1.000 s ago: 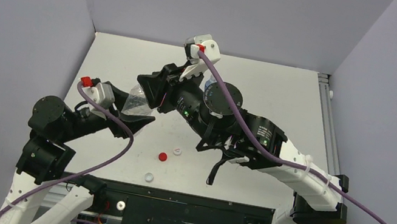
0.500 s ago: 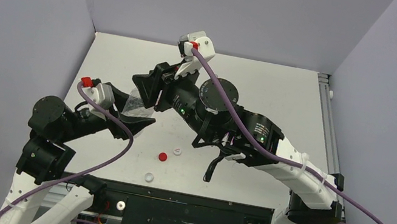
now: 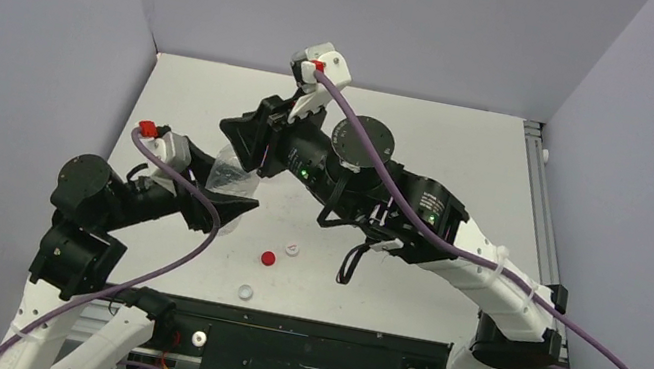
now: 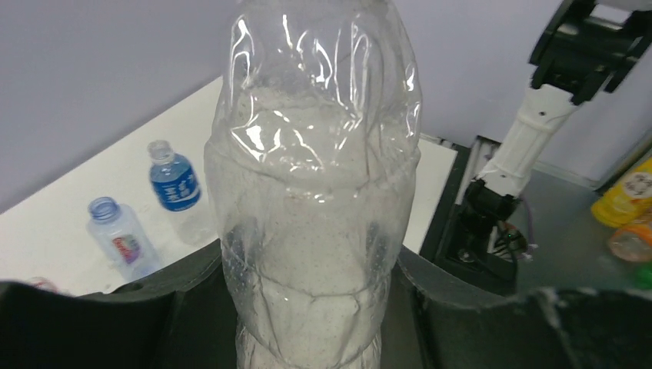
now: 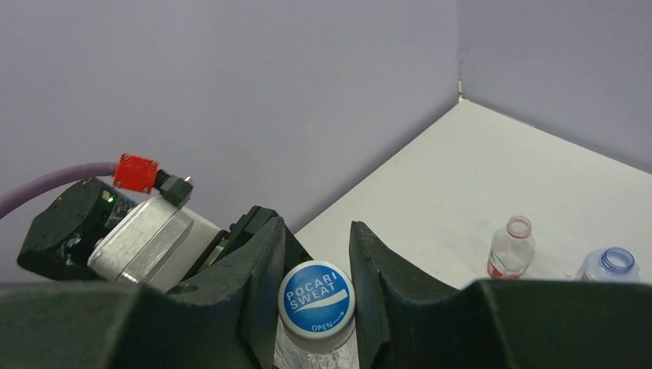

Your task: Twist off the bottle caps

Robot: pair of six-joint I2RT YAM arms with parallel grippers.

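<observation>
1. left fingers (image 4: 154, 327): mine, closed in narrow on the crumpled clear bottle (image 4: 315, 215), one black finger ea. side of its lower body. Bottle walls dented, no label, inside misted.
2. right fingers (image 5: 250, 288): mine, closed tight on the blue cap (image 5: 317, 299), one finger pressed to ea. side. Cap top reads "POCARI SWEAT" and "OPEN" w/ an arrow.
3. blue cap, pos.: on the neck of the crumpled clear bottle, a bit of clear neck showing under it. My left wrist housing sits just behind it in the right wrist view.
4. Overhead: bottle sits left of centre over the surface (image 3: 471, 149), btwn my two wrists, mostly hidden by them. Cannot tell if its base touches the surface.
5. red cap (image 3: 267, 258): loose on the surface, toward the near edge.
6. white cap (image 3: 292, 250): loose, just beside the red cap on its far-right side, not touching.
7. clear cap (image 3: 245, 291): loose, closest to the near edge, apart from the other two.
8. blue-label bottle (image 4: 175, 184): small, upright on the surface, neck open.
9. blue-necked bottle (image 4: 123, 240): small, upright, neck open, near the blue-label bottle, apart from it.
10. red-necked bottle (image 5: 511, 250): small, upright, neck open, far side of the surface near the back wall.
</observation>
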